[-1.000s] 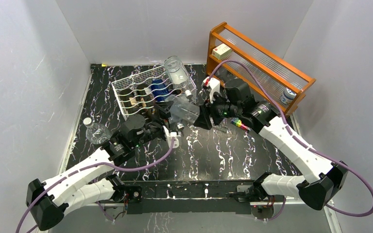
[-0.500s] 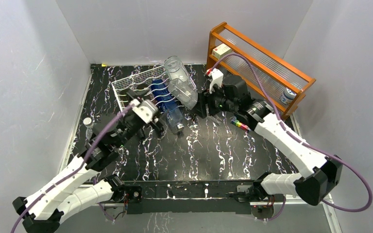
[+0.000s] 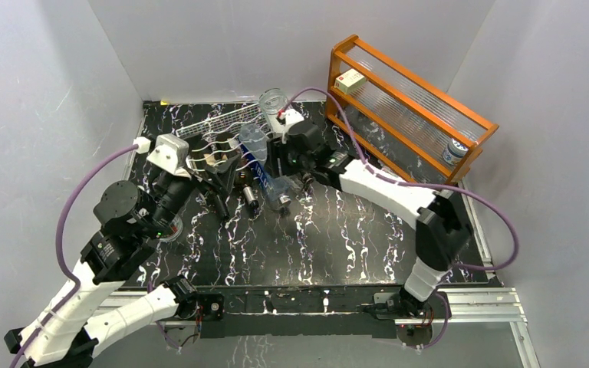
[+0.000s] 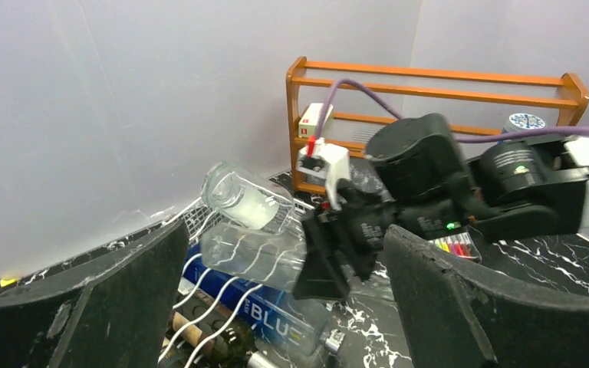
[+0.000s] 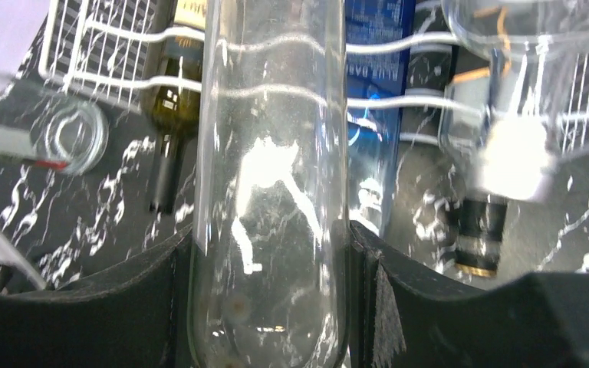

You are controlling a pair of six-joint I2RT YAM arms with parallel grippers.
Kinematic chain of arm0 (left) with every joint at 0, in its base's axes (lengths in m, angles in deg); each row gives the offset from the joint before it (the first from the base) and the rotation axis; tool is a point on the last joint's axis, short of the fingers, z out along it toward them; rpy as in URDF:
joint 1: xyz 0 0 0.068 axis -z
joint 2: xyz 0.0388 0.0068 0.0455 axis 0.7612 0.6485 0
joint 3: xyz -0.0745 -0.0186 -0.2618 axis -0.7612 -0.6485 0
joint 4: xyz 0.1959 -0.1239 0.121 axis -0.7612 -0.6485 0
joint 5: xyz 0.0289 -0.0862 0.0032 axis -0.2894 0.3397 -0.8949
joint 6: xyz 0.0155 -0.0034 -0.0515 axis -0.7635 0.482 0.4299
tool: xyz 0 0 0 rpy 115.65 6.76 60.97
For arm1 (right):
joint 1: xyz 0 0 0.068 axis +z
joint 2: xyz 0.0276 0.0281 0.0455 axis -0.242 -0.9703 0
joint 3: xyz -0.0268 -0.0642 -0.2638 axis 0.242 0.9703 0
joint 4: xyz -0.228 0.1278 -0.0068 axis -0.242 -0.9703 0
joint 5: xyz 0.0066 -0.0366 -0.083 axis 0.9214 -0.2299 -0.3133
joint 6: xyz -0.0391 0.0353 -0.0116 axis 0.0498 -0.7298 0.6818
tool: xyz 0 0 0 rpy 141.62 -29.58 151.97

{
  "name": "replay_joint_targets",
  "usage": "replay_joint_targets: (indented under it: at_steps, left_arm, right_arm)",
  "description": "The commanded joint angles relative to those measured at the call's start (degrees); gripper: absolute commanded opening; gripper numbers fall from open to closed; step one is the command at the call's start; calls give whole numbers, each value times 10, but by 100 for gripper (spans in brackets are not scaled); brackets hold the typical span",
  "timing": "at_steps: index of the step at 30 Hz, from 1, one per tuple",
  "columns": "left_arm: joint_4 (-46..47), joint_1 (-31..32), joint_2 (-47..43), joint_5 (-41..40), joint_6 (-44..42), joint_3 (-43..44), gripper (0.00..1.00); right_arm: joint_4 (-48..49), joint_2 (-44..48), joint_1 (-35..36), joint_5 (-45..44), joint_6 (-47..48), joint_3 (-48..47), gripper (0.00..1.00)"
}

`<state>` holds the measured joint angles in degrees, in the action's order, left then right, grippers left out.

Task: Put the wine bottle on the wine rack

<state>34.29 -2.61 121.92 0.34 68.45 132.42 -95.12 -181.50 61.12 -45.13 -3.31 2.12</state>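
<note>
Right tool (image 5: 268, 264) is clamped on the clear wine bottle (image 5: 268, 138), which lies across the front rods of the wine rack (image 5: 115, 34), beside a blue-labelled bottle (image 5: 376, 61). Seating in a cradle cannot be confirmed. Left tool (image 4: 276, 307) is spread open, facing the rack.

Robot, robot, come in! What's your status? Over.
Left gripper jaws open, empty. Right gripper jaws shut on clear wine bottle, at wine rack. Blue bottle, dark bottle racked alongside.

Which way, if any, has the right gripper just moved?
Yes: right gripper, holding the wine bottle, went left, from the orange shelf toward the wine rack.
</note>
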Motion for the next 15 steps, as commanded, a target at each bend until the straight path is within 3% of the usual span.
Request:
replay_joint_targets:
  at_steps: [1,15]
  left_arm:
    - [-47,0,10,-7,24,33,98]
    - [-83,0,21,-13,16,49,98]
  right_arm:
    - [118,-53,17,-106,-38,-103,0]
    - [139,-208,26,-178,-36,-222,0]
